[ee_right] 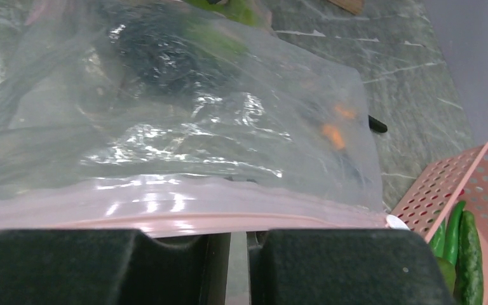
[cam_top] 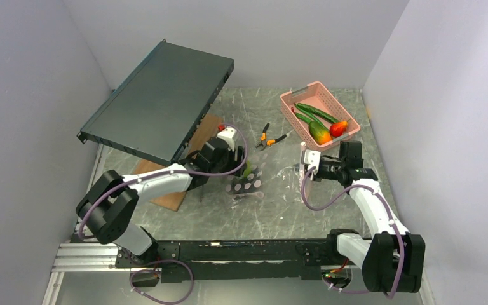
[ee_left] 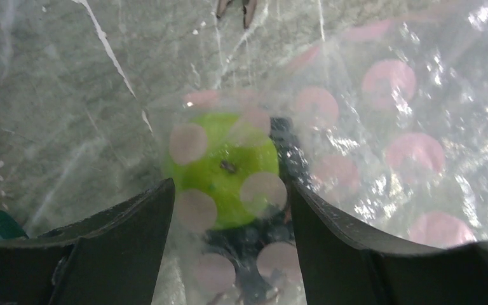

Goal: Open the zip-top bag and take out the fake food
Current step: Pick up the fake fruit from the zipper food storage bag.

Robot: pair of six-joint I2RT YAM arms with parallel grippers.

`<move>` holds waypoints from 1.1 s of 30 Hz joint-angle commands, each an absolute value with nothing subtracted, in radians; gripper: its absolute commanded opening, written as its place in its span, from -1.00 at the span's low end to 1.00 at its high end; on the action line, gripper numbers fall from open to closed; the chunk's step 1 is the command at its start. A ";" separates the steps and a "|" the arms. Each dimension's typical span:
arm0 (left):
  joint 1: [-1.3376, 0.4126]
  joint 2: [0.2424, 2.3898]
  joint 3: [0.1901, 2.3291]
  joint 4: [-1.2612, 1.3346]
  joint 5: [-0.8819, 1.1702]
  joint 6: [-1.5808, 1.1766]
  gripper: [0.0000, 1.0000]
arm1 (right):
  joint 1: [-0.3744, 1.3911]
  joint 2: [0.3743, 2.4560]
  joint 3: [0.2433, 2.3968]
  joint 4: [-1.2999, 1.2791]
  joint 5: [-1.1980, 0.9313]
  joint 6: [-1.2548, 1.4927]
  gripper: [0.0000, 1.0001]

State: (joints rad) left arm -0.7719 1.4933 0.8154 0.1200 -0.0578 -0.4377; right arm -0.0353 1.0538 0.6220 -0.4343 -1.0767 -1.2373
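Note:
The clear zip-top bag (cam_top: 246, 186) with pale pink dots lies stretched between my grippers. My left gripper (cam_top: 240, 170) is closed partway on its bottom end. In the left wrist view its jaws (ee_left: 230, 184) stand apart with the bagged dark grape bunch (ee_left: 248, 241) between them. The green apple (ee_left: 216, 184) lies just beyond the fingertips, inside the bag. My right gripper (cam_top: 306, 166) is shut on the pink zip strip (ee_right: 165, 206), and the right wrist view shows its jaws (ee_right: 238, 234) nearly touching. Cucumbers (cam_top: 318, 112), the mango (cam_top: 319, 133) and a red piece (cam_top: 338, 128) lie in the pink basket (cam_top: 301, 89).
Orange-handled pliers (cam_top: 270, 136) lie on the table beyond the bag. A black rack unit (cam_top: 159, 101) leans at the back left over a wooden board (cam_top: 171, 197). The basket (ee_right: 457, 184) is close to my right gripper's right side. Grey walls close in on both sides.

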 commanded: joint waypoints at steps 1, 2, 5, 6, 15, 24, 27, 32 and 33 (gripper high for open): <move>-0.730 1.542 0.902 0.110 -0.050 -0.424 0.43 | -0.027 1.058 0.605 -0.319 -1.062 -1.163 -0.71; -0.721 1.555 0.912 0.113 -0.033 -0.430 0.43 | -0.026 1.060 0.602 -0.312 -1.059 -1.158 -0.71; -0.693 1.596 0.939 0.125 0.022 -0.456 0.46 | -0.017 1.067 0.600 -0.305 -1.045 -1.150 -0.71; -0.685 1.607 0.946 0.129 0.044 -0.465 0.48 | -0.015 1.070 0.601 -0.304 -1.040 -1.147 -0.70; -0.674 1.688 0.930 0.177 0.164 -0.506 0.19 | 0.020 1.096 0.600 -0.288 -0.985 -1.128 -0.70; -0.675 1.688 0.860 0.306 0.350 -0.543 -0.43 | 0.061 1.135 0.615 -0.367 -0.965 -1.199 -0.56; -0.676 1.690 0.834 0.342 0.381 -0.565 -0.54 | 0.075 1.140 0.614 -0.438 -0.992 -1.290 -0.47; -0.677 1.702 0.796 0.403 0.419 -0.603 -0.82 | 0.100 1.143 0.617 -0.508 -1.031 -1.367 -0.38; -0.677 1.704 0.789 0.413 0.421 -0.610 -0.83 | 0.105 1.144 0.619 -0.514 -1.032 -1.372 -0.37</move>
State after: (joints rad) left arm -0.6930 1.6875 0.8196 0.3187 0.3515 -0.5663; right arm 0.0872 1.1393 0.6048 -0.4469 -0.9665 -1.2816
